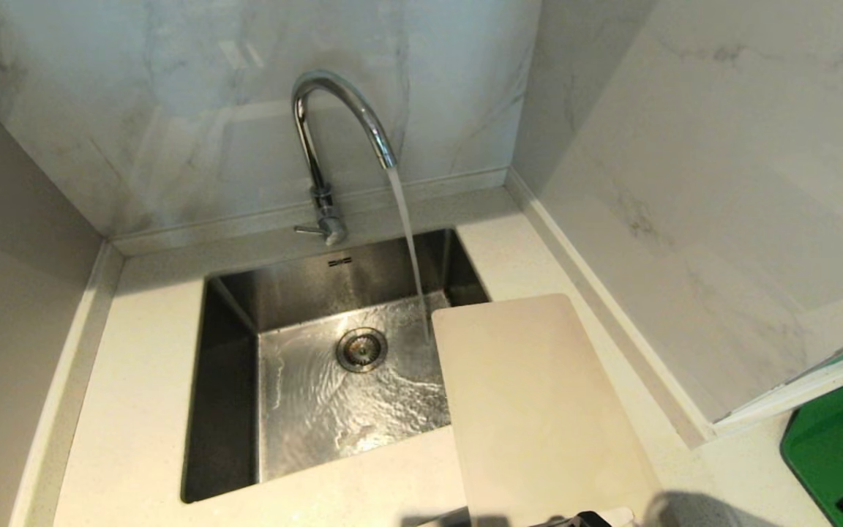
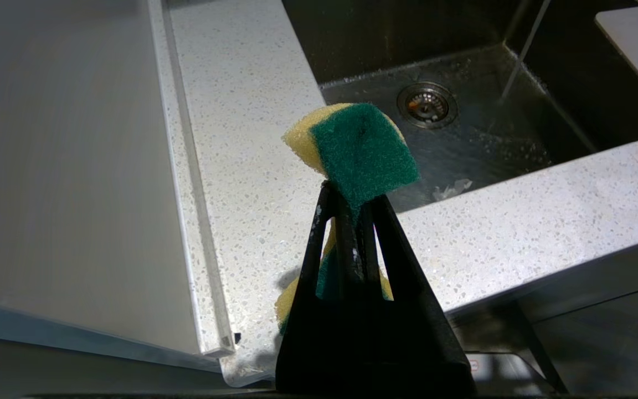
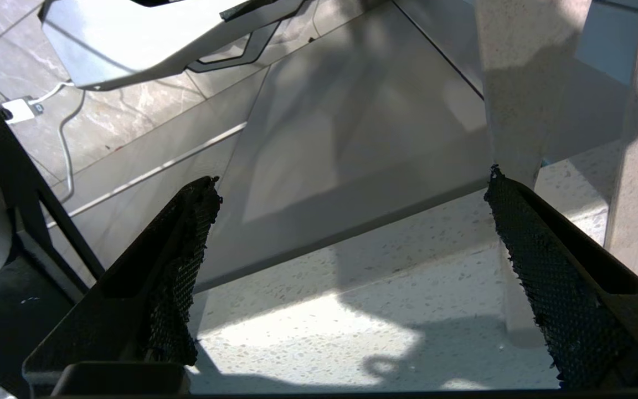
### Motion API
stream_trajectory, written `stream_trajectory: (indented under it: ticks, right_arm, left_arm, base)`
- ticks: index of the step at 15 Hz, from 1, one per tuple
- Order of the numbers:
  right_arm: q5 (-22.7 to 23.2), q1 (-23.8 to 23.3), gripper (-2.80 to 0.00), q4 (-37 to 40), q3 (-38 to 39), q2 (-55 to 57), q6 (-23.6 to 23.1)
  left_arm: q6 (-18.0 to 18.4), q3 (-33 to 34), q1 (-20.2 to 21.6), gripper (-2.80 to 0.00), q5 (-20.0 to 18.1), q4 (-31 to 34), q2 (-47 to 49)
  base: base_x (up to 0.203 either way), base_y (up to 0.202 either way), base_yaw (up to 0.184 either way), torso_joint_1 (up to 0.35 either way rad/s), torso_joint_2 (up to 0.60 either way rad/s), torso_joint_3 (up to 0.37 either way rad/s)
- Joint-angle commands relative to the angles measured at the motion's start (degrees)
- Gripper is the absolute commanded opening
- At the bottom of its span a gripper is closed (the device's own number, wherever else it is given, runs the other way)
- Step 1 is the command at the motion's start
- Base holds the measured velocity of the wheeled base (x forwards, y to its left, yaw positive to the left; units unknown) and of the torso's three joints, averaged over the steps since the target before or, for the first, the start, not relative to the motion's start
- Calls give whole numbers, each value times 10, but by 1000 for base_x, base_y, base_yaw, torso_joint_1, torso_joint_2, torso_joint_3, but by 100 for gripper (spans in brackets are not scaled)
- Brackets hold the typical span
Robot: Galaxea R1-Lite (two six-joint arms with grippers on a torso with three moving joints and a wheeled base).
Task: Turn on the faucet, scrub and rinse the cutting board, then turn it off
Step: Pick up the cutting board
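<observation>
Speckled white countertop surrounds a steel sink (image 1: 231, 380). Nearest, the left gripper (image 2: 346, 194) is clamped on a yellow-green sponge (image 2: 360, 149); the right gripper (image 3: 352, 244) gapes wide, empty. Ahead on the right, the cutting board (image 1: 538, 410) runs lengthwise away, overhanging the basin. Beyond, the faucet (image 1: 334, 124) pours water.

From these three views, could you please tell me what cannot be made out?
- Cutting board: near end and handle slot cut off by the head view's bottom edge.
- Sponge: lower part hidden by the left gripper in the left wrist view.
- Green board: mostly cut off by the head view's right edge.
</observation>
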Motion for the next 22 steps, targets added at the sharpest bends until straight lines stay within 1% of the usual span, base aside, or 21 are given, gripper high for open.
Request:
stream_trajectory:
  ticks: [1, 6, 10, 13, 18, 19, 20, 21, 22]
  right_arm:
    - [-1, -8, 0, -1, -8, 4, -7]
    - [-2, -46, 0, 4, -57, 12, -26]
    - [-7, -57, 0, 7, -66, 21, -42]
    - [-7, -80, 0, 7, -75, 32, -49]
    - [-7, -83, 0, 5, -78, 41, -48]
    - [-7, -88, 0, 6, -78, 41, -48]
    - [-7, -93, 0, 6, -78, 43, -49]
    - [-8, -98, 0, 5, -78, 49, -49]
    - [-8, -100, 0, 5, -76, 50, -49]
  left_arm:
    - [0, 0, 0, -280, 0, -1, 1]
    - [0, 0, 0, -280, 0, -1, 0]
    - [0, 0, 0, -280, 0, 0, 1]
    - [0, 0, 0, -280, 0, 0, 1]
    - [1, 0, 0, -280, 0, 0, 1]
    - [37, 0, 0, -280, 0, 0, 1]
    - [108, 0, 0, -280, 0, 0, 1]
    - [171, 0, 0, -280, 0, 0, 1]
    - [183, 0, 0, -280, 0, 0, 1]
  base:
    - [0, 0, 0, 0, 0, 0]
    - [0, 0, 0, 0, 0, 0]
    - [0, 0, 0, 0, 0, 0]
    - [0, 0, 0, 0, 0, 0]
    - [0, 0, 0, 0, 0, 0]
    - [0, 0, 0, 0, 0, 0]
    - [0, 0, 0, 0, 0, 0]
    - [0, 0, 0, 0, 0, 0]
    - [0, 0, 0, 0, 0, 0]
